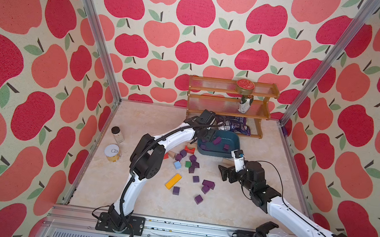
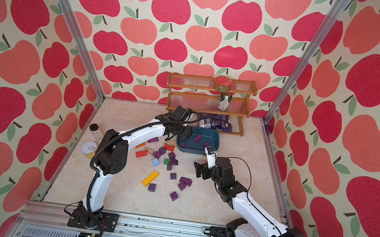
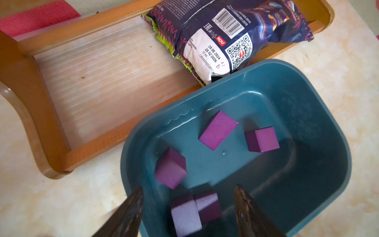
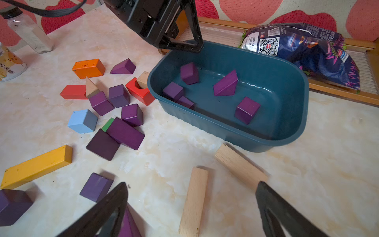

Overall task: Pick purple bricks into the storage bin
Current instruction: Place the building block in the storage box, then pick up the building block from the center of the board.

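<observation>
The storage bin, a dark teal tub, stands in front of the shelf rack. Several purple bricks lie in it: a wedge, a cube and two touching cubes. One more purple cube shows blurred by the bin's wall. My left gripper hangs open over the bin's left end, with nothing between its fingers. More purple bricks lie loose on the table and in a cluster. My right gripper stands open above the table, right of the loose bricks.
A wooden shelf rack at the back holds purple snack bags and cans. A jar and a tin stand at the left. Yellow, light-blue, green, red and orange blocks mix with the purple ones. Two plain wood blocks lie under my right gripper.
</observation>
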